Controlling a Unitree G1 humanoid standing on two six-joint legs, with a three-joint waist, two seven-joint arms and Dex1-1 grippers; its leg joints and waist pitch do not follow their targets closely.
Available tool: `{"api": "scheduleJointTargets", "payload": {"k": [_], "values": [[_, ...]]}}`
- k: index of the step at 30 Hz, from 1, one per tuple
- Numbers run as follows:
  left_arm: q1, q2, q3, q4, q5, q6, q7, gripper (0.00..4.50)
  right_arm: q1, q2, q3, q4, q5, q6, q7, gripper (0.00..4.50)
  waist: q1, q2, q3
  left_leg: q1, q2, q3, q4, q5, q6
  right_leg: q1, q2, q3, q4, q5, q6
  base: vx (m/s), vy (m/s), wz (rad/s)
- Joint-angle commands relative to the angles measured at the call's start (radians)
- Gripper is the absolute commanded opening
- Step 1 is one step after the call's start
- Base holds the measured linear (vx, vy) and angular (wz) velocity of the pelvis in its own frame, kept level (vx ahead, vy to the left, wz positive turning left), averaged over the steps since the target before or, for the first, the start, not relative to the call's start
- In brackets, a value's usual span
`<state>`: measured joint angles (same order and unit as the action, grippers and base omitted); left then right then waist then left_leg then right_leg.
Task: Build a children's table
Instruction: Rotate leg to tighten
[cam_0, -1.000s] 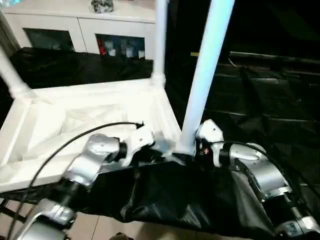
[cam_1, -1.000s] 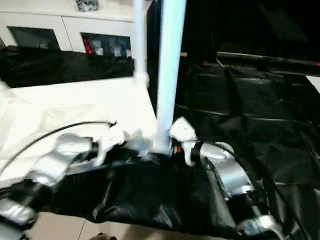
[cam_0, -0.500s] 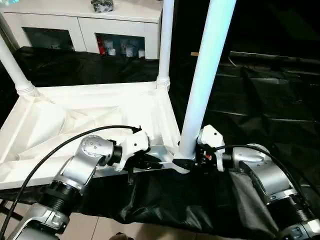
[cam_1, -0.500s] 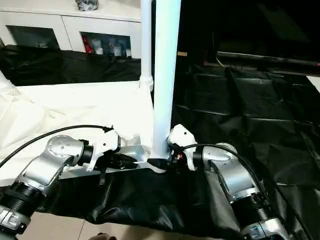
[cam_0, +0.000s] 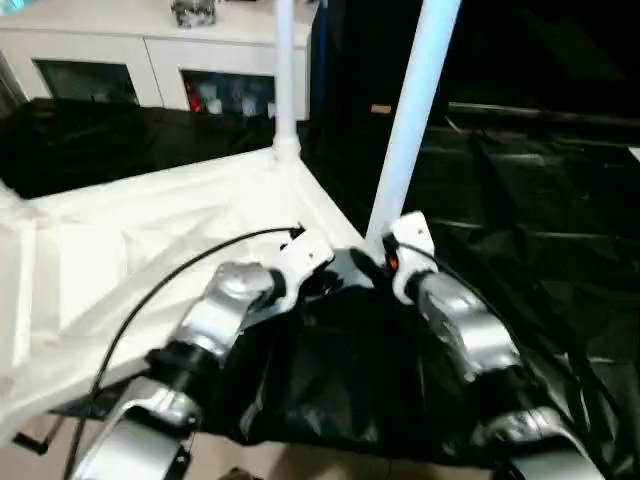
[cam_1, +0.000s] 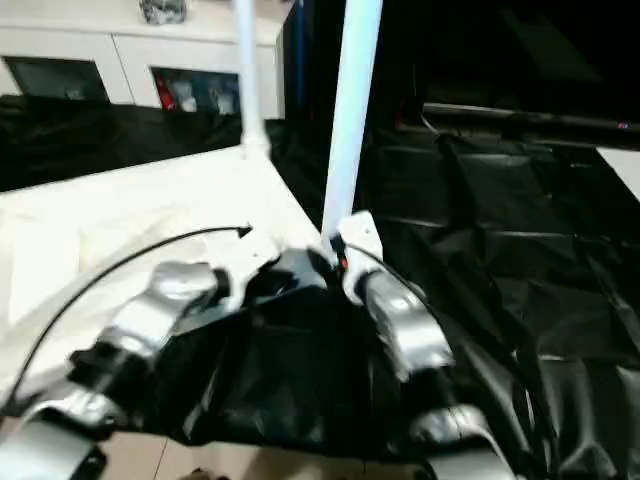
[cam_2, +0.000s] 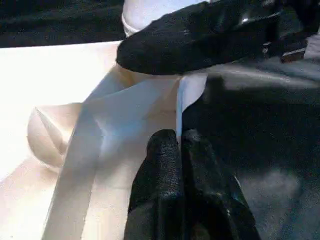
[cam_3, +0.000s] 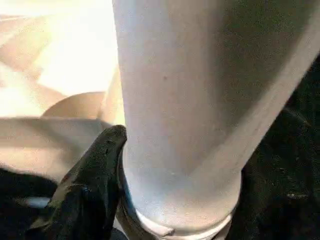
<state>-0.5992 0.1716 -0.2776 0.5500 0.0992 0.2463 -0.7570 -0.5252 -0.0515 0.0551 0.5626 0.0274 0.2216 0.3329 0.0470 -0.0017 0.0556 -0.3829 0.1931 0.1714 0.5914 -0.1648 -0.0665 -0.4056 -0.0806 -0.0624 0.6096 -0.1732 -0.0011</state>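
Observation:
The children's table lies upside down, its white ribbed top (cam_0: 120, 240) spread across the left half of the head views. One white leg (cam_0: 284, 70) stands in the far corner socket. A second leg (cam_0: 410, 130) stands in the near right corner. My right gripper (cam_0: 378, 258) is closed around this leg's base, with a black finger (cam_3: 95, 185) pressed against the tube. My left gripper (cam_2: 179, 142) is shut on the thin rim of the top right beside that corner. The right gripper's finger (cam_2: 200, 35) crosses just beyond it.
Black cloth (cam_0: 520, 220) covers the surface under and to the right of the table. A white cabinet (cam_0: 150, 60) with glass doors stands at the back. A black cable (cam_0: 180, 275) arcs over my left forearm. Pale floor (cam_0: 260, 465) shows below the near edge.
The whole table has shifted and turned, moved by the grippers. Both grippers stay at the near right corner, on the rim and the leg's base.

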Motion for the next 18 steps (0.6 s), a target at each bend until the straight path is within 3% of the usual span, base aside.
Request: {"api": "scheduleJointTargets", "payload": {"k": [1,4,8,14,18], "values": [[-0.023,-0.056,0.016,-0.003,-0.025,-0.037,0.048,0.0,0.001,0.064,0.051,0.027,0.026,-0.004,0.054,3.26,0.003,-0.008,-0.067,0.015,0.028,-0.008,-0.073,-0.278,0.004,0.039,-0.06,0.041,-0.09,-0.34,-0.158,0.0,0.0,0.0],[-0.014,-0.05,0.005,-0.014,-0.027,-0.049,0.027,0.0,-0.002,0.063,0.03,0.024,0.058,0.004,0.085,3.57,0.006,-0.005,-0.068,0.014,0.028,-0.006,-0.073,-0.253,0.02,0.042,-0.058,0.041,-0.083,-0.283,-0.175,0.0,0.0,0.0],[-0.004,-0.018,0.0,-0.03,-0.038,-0.084,-0.021,0.0,0.002,0.015,0.061,0.011,0.026,-0.024,0.134,3.84,0.008,-0.005,-0.068,0.013,0.028,-0.006,-0.074,-0.259,0.02,0.045,-0.059,0.04,-0.084,-0.295,-0.176,0.0,0.0,0.0],[0.045,0.061,-0.008,-0.099,-0.081,-0.139,-0.195,0.0,0.047,-0.103,0.113,-0.099,0.04,-0.055,0.356,3.84,0.01,-0.006,-0.067,0.011,0.031,-0.006,-0.074,-0.265,0.029,0.048,-0.06,0.041,-0.086,-0.309,-0.169,0.0,0.0,0.0],[0.07,0.102,-0.026,-0.138,-0.099,-0.153,-0.281,0.0,0.085,-0.176,0.153,-0.17,0.051,-0.088,0.494,3.84,0.016,-0.003,-0.065,0.017,0.035,-0.004,-0.075,-0.276,0.034,0.041,-0.059,0.042,-0.086,-0.315,-0.179,0.0,0.0,0.0]]}}
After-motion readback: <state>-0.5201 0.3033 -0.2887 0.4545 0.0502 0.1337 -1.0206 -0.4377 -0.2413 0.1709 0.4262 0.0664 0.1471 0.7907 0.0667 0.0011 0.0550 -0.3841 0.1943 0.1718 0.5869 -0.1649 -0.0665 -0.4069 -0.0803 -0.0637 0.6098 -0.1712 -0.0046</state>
